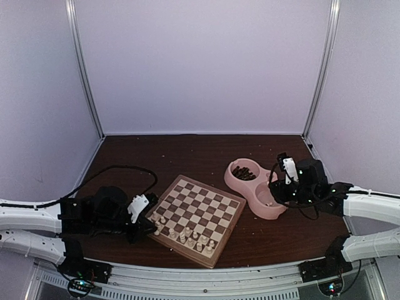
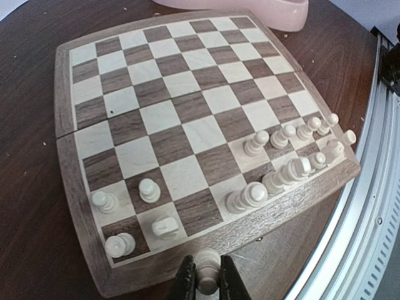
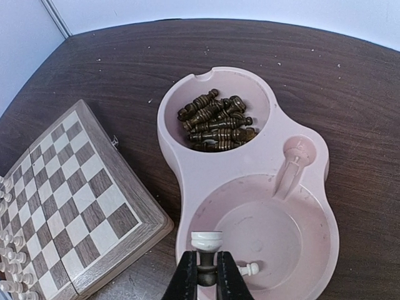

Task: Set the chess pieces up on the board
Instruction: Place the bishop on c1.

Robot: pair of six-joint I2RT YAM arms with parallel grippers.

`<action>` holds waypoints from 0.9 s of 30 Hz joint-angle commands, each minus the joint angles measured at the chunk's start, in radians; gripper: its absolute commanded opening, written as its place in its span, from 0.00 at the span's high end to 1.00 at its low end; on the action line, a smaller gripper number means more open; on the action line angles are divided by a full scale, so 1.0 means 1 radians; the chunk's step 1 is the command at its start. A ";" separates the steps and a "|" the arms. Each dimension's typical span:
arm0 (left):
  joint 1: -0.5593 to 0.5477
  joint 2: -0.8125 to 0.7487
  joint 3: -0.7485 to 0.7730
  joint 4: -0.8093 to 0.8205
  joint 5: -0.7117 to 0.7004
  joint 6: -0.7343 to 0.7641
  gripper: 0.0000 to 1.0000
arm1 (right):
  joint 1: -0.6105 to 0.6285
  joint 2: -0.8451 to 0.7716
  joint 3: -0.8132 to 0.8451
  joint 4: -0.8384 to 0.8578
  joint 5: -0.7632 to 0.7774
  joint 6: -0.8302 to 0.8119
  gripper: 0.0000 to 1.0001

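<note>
The board [image 1: 199,209] lies in the middle of the table and fills the left wrist view [image 2: 187,119]. Several cream chess pieces [image 2: 284,175] stand on its two rows nearest the arms, some leaning together. My left gripper [image 2: 206,262] is shut on a cream piece [image 2: 208,278] just over the board's near rim; it sits at the board's left corner in the top view [image 1: 145,220]. My right gripper [image 3: 205,255] is shut on a cream piece [image 3: 206,240], held above the pink bowl's near compartment. One more cream piece [image 3: 249,269] lies in that compartment.
The pink double bowl [image 3: 187,162] stands right of the board, also visible in the top view [image 1: 240,186]. Its far compartment holds several dark brown pieces [image 3: 215,122]. A metal rail [image 2: 375,206] runs along the table's near edge. White walls enclose the table.
</note>
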 commanded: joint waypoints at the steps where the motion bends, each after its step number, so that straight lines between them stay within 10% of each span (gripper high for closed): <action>1: -0.047 0.035 0.041 0.054 -0.080 0.038 1.00 | -0.005 -0.009 0.031 -0.015 0.035 -0.017 0.92; 27: -0.050 0.122 0.034 0.170 -0.045 0.066 1.00 | -0.005 0.012 0.040 -0.018 0.048 -0.019 0.92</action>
